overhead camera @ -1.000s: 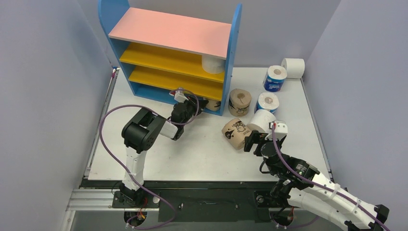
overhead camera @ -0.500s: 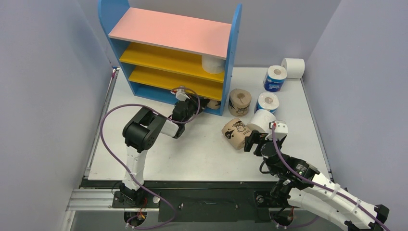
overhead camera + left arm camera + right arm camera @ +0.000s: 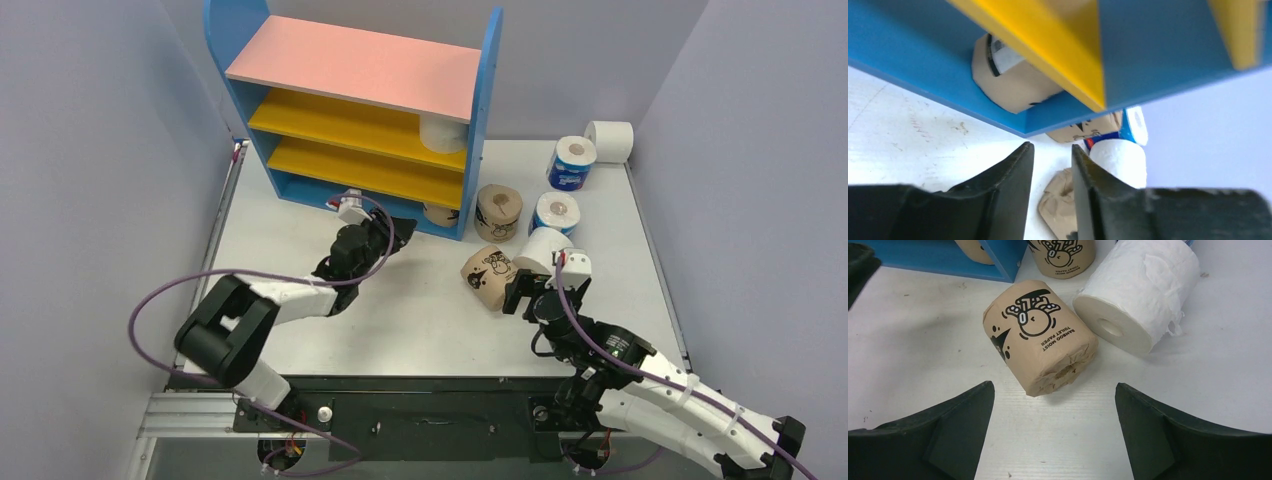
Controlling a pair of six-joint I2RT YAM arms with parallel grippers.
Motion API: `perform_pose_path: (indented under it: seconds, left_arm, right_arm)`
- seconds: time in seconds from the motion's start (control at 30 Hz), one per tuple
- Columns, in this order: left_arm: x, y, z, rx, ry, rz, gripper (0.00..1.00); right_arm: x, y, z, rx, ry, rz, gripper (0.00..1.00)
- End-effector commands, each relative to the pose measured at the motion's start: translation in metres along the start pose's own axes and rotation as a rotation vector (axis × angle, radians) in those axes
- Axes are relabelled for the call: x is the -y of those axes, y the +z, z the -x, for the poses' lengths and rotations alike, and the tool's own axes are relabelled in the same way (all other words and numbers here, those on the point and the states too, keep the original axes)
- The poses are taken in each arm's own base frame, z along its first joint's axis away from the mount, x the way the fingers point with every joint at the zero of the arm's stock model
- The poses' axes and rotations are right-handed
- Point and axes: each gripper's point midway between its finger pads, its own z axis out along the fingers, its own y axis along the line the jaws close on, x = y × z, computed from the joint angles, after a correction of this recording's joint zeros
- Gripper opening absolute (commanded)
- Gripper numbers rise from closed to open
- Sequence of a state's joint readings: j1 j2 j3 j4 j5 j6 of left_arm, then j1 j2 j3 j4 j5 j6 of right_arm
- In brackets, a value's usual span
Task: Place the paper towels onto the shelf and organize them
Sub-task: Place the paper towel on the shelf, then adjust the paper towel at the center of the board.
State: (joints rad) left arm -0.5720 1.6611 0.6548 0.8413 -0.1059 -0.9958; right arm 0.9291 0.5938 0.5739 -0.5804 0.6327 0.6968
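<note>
The shelf stands at the back left. A white roll sits on its upper yellow board, and a tan printed roll lies in the bottom tier at the right end. My left gripper hangs just in front of that tier, slightly open and empty. My right gripper is wide open just short of a tan printed roll lying on its side. A plain white roll lies beside it.
More rolls stand right of the shelf: an upright tan one, two blue-wrapped ones and a white one at the far corner. Grey walls close in on both sides of the table.
My left gripper has backed out of the bottom tier and parted its jaws, leaving the tan roll inside; its arm swung low to the left. The right gripper barely moved.
</note>
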Motion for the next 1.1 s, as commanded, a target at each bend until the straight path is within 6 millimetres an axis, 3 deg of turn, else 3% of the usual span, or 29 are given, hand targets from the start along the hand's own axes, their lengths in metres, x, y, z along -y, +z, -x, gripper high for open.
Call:
perform_pose_path:
  seconds: [0.0, 0.03, 0.07, 0.13, 0.2, 0.23, 0.3, 0.4, 0.63, 0.8, 0.9, 1.07]
  left_arm:
    - [0.012, -0.043, 0.002, -0.005, 0.203, 0.094, 0.37]
    - [0.022, -0.052, 0.014, 0.035, 0.232, 0.1, 0.46]
    - [0.014, -0.063, 0.004, -0.008, 0.31, 0.144, 0.51]
    - [0.015, -0.082, 0.005, -0.002, 0.405, 0.184, 0.65]
    - [0.013, -0.1, 0.006, 0.001, 0.465, 0.214, 0.91]
    - [0.015, -0.109, 0.007, 0.0, 0.474, 0.216, 1.0]
    - [0.009, -0.121, 0.008, -0.002, 0.441, 0.244, 0.97]
    - [-0.004, -0.137, 0.014, 0.017, 0.348, 0.324, 0.97]
    - [-0.016, -0.155, 0.014, -0.045, 0.395, 0.41, 0.96]
    - [-0.016, -0.16, 0.002, -0.097, 0.354, 0.378, 0.96]
    - [-0.023, -0.165, -0.02, -0.156, 0.318, 0.292, 0.96]
    - [-0.019, -0.168, -0.03, -0.144, 0.223, 0.2, 0.96]
  right_arm:
    - [-0.012, 0.003, 0.02, 0.061, 0.088, 0.01, 0.87]
    - [-0.013, 0.004, 0.02, 0.062, 0.103, 0.011, 0.88]
    - [-0.014, 0.006, 0.018, 0.064, 0.121, 0.007, 0.89]
    - [-0.012, 0.01, 0.014, 0.071, 0.153, -0.006, 0.9]
    - [-0.009, 0.013, 0.011, 0.094, 0.211, -0.019, 0.91]
    - [-0.002, 0.016, 0.004, 0.107, 0.231, -0.041, 0.91]
    - [0.004, 0.021, -0.004, 0.144, 0.32, -0.045, 0.92]
    - [-0.003, 0.026, -0.007, 0.18, 0.458, 0.036, 0.92]
    - [-0.021, 0.04, -0.022, 0.109, 0.6, 0.223, 0.91]
    - [-0.022, 0.055, -0.036, 0.043, 0.629, 0.239, 0.88]
    - [-0.028, 0.058, -0.035, 0.034, 0.655, 0.263, 0.86]
    - [-0.029, 0.065, -0.039, 0.016, 0.65, 0.255, 0.83]
